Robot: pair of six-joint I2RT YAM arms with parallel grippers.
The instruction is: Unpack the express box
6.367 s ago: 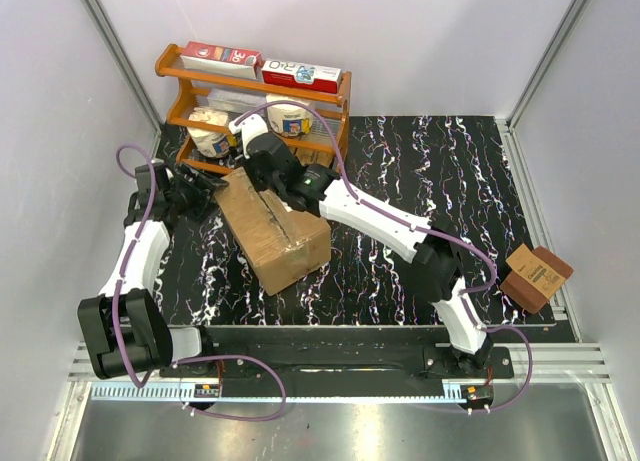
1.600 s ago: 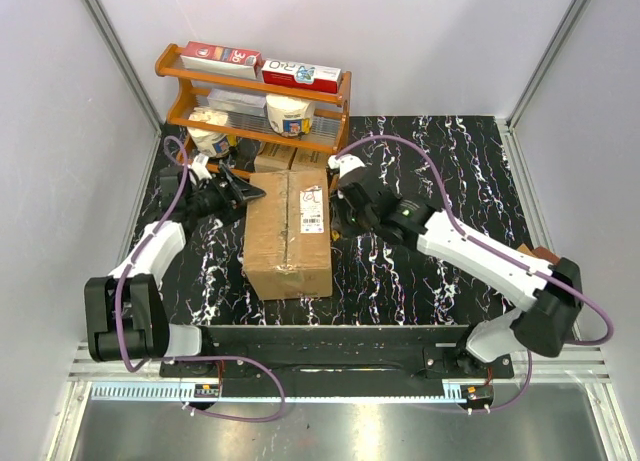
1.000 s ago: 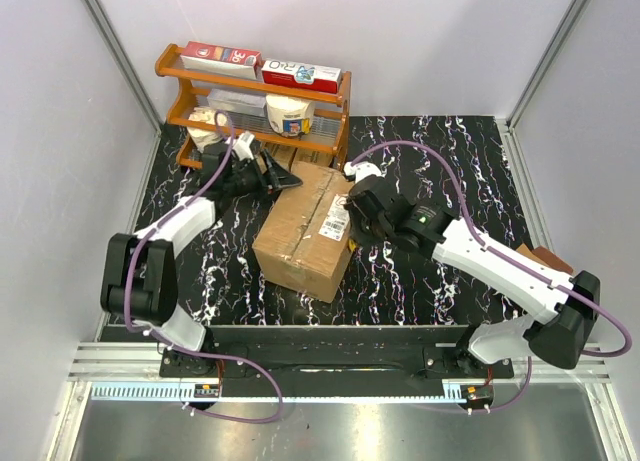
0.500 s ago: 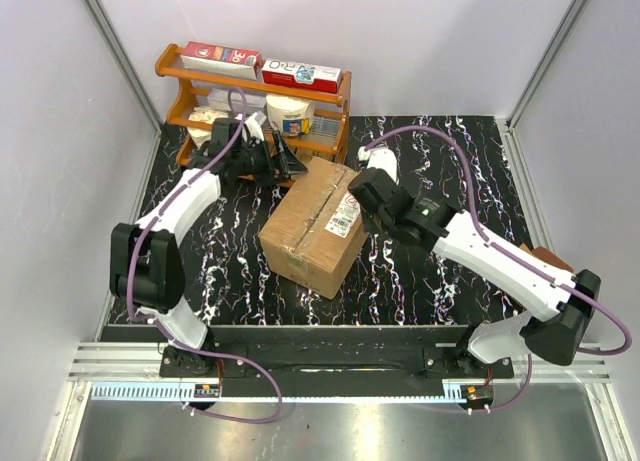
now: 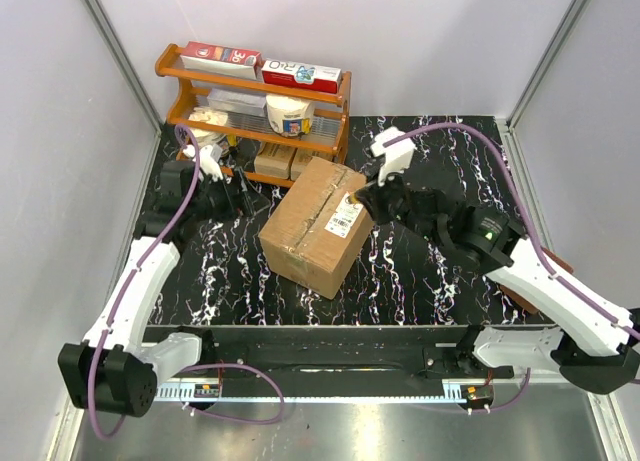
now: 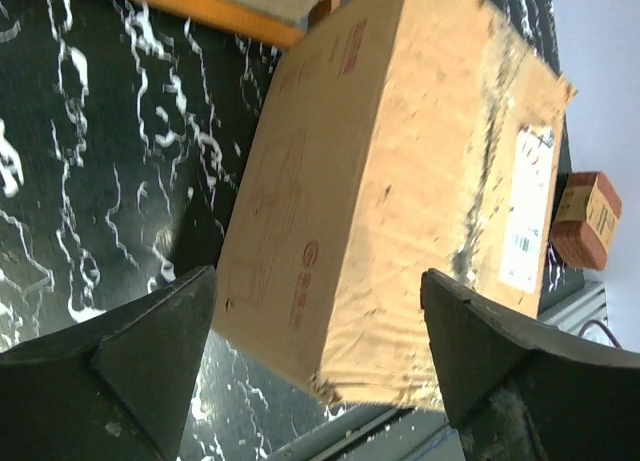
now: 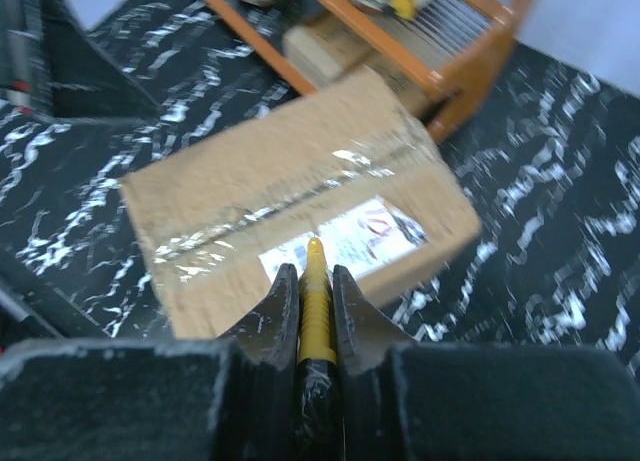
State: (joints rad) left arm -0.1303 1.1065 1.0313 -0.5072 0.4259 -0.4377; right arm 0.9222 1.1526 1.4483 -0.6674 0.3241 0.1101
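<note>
White arms (image 5: 135, 281), black joints (image 5: 100, 374) and pincer fingers (image 6: 130, 361), purple cables (image 5: 445, 125)

Express box (image 5: 318, 224): the white label (image 5: 347, 215) carries a barcode and fine print, none of it legible. Red stamped markings (image 6: 300, 286) on its side panel cannot be read. Red-and-white carton (image 5: 221, 56) at rear shows large white characters, not decipherable.
</note>
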